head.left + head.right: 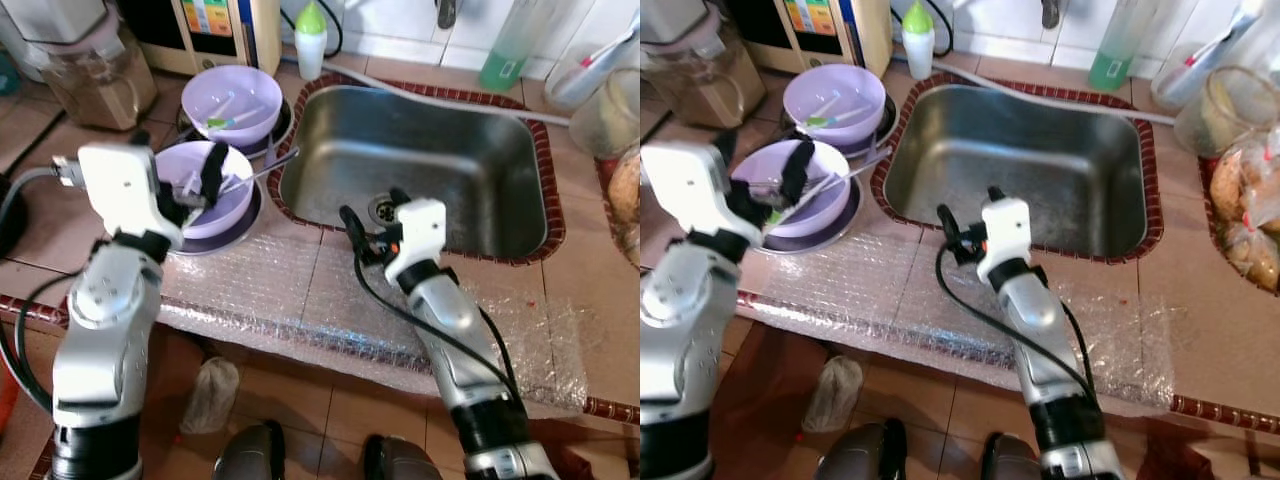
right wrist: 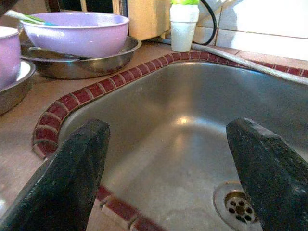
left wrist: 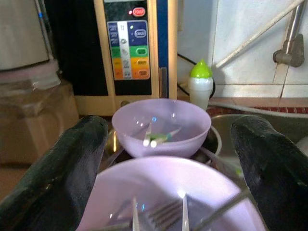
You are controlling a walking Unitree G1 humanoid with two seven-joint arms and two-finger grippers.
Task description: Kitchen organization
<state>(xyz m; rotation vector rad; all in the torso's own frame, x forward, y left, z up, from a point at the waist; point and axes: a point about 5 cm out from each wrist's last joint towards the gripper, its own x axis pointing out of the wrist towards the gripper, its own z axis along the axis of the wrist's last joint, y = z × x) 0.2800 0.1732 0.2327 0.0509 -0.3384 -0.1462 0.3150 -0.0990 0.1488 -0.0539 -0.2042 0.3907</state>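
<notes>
Two purple bowls stand on steel plates left of the steel sink (image 1: 430, 150). The near bowl (image 1: 233, 207) holds a fork (image 3: 161, 214) and other cutlery. In the far bowl (image 1: 240, 100) lie green-handled utensils (image 3: 159, 138). My left gripper (image 1: 195, 190) is open, its black fingers (image 3: 62, 178) level above the near bowl. Nothing is held between them. My right gripper (image 1: 375, 212) is open and empty at the sink's near edge, pointing into the basin toward the drain (image 2: 238, 207).
Bubble wrap (image 1: 290, 290) covers the counter's front edge. A white bottle with a green cap (image 1: 311, 40), a water appliance (image 1: 210, 25) and a blender jar (image 1: 95, 75) stand behind. A green bottle (image 1: 510, 45), a jar (image 1: 612, 110) and food bags (image 1: 1245, 220) crowd the right.
</notes>
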